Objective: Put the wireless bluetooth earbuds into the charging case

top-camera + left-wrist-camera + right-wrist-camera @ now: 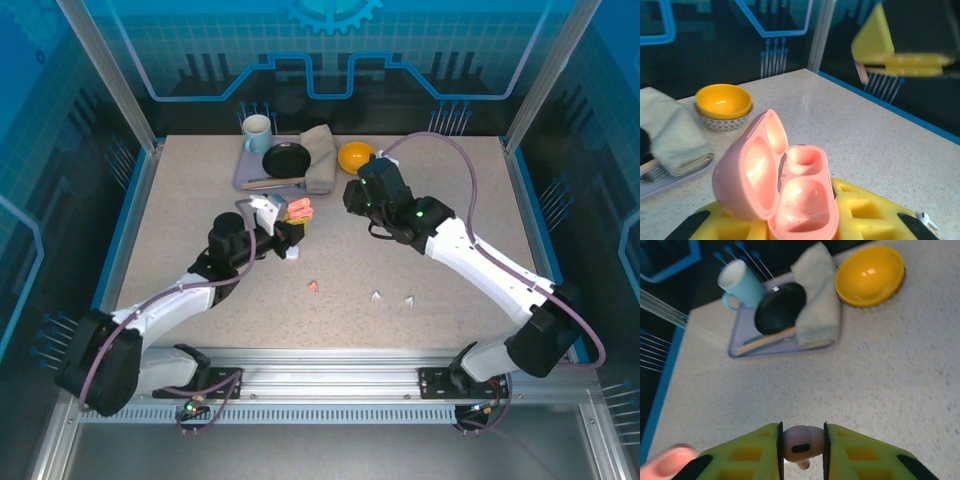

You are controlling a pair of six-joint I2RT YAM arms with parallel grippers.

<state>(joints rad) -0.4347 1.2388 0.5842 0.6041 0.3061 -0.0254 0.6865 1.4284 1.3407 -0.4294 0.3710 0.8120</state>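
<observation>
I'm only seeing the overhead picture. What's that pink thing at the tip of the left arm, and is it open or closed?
Observer: It's a pink case, held in the left gripper. The left wrist camera shows its lid swung up and both wells empty.
Operator: And does the right arm have anything? From above its tip is just a dark lump.
Observer: Yes. The right wrist camera shows the right gripper pinching a salmon-pink earbud between its yellow fingers.
</observation>
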